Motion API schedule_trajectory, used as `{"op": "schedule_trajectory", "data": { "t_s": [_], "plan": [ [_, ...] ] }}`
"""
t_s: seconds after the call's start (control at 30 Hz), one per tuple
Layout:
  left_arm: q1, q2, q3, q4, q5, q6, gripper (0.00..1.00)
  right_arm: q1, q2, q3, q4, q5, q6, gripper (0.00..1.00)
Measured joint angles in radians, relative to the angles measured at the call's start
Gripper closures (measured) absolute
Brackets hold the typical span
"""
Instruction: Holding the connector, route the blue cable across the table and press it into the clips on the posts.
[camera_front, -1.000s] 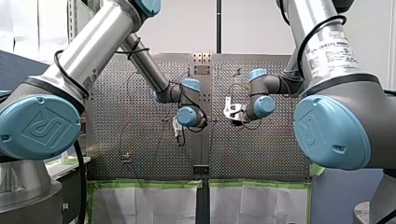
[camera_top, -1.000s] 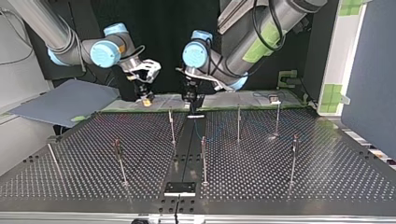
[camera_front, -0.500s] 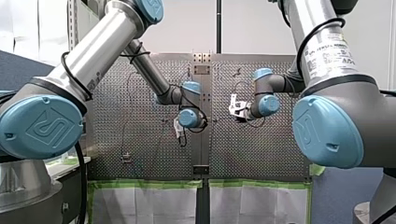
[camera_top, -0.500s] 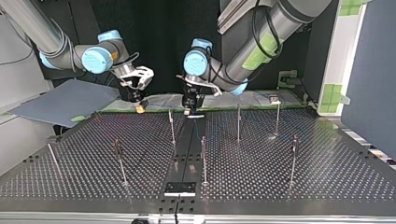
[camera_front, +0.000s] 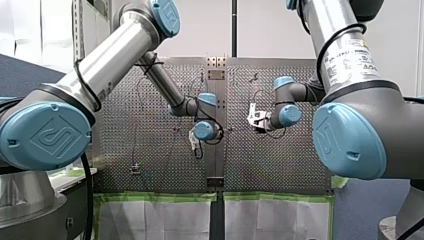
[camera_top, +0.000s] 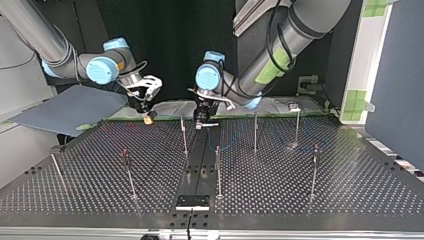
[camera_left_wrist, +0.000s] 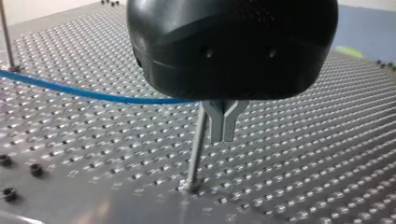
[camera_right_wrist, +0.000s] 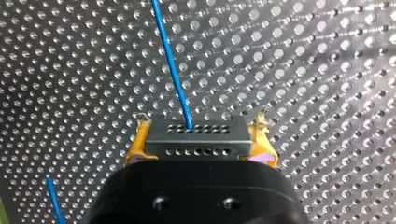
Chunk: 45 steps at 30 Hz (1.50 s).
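Note:
My right gripper (camera_right_wrist: 200, 139) is shut on a grey connector (camera_right_wrist: 196, 145), held between its yellow pads (camera_right_wrist: 137, 143). The blue cable (camera_right_wrist: 172, 70) leaves the connector and runs ahead over the perforated table. In the top view this gripper (camera_top: 148, 118) hangs low at the far left of the table. My left gripper (camera_left_wrist: 223, 133) has its metal fingers shut, and the blue cable (camera_left_wrist: 93, 94) runs into the fork at their root. A thin post (camera_left_wrist: 197, 149) stands just beside those fingers. In the top view my left gripper (camera_top: 200, 121) sits beside the far middle post (camera_top: 184, 135).
Several thin posts rise from the table, among them one (camera_top: 218, 170) at the middle, one (camera_top: 255, 132) further back and one (camera_top: 314, 170) at the top view's right. A black plate (camera_top: 192, 201) lies at the near edge. A blue-grey panel (camera_top: 70, 107) lies off the left.
In the top view my right gripper has moved left and lower with the connector. My left gripper has shifted slightly nearer, down the top view, staying shut.

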Motion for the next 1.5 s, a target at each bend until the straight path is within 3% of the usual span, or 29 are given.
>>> {"op": "schedule_trajectory", "data": {
  "t_s": [0.23, 0.8, 0.83, 0.87, 0.9, 0.97, 1.0, 1.07, 1.5],
  "plan": [
    [0.016, -0.002, 0.049, -0.013, 0.001, 0.000, 1.00, -0.020, 0.013, -0.019, 0.001, -0.004, 0.000, 1.00],
    [0.041, -0.001, 0.074, -0.052, 0.018, 0.006, 1.00, -0.062, 0.026, -0.082, 0.001, -0.048, 0.000, 1.00],
    [0.040, -0.001, 0.074, -0.054, 0.019, 0.007, 0.82, -0.063, 0.026, -0.082, 0.001, -0.051, 0.000, 1.00],
    [0.039, -0.001, 0.074, -0.057, 0.019, 0.008, 0.71, -0.065, 0.026, -0.083, 0.001, -0.055, 0.000, 1.00],
    [0.038, -0.001, 0.074, -0.060, 0.020, 0.008, 0.71, -0.067, 0.026, -0.084, 0.001, -0.059, 0.000, 1.00],
    [0.035, -0.001, 0.074, -0.069, 0.022, 0.009, 0.30, -0.069, 0.026, -0.084, 0.001, -0.062, -0.001, 1.00],
    [0.034, -0.001, 0.074, -0.073, 0.023, 0.009, 0.30, -0.070, 0.026, -0.084, 0.001, -0.064, -0.002, 1.00],
    [0.032, -0.001, 0.074, -0.083, 0.023, 0.010, 0.00, -0.071, 0.027, -0.084, 0.001, -0.066, -0.003, 1.00],
    [0.019, 0.022, 0.080, -0.183, 0.012, 0.086, 0.00, -0.088, 0.027, -0.084, 0.004, -0.072, -0.005, 1.00]
  ]
}}
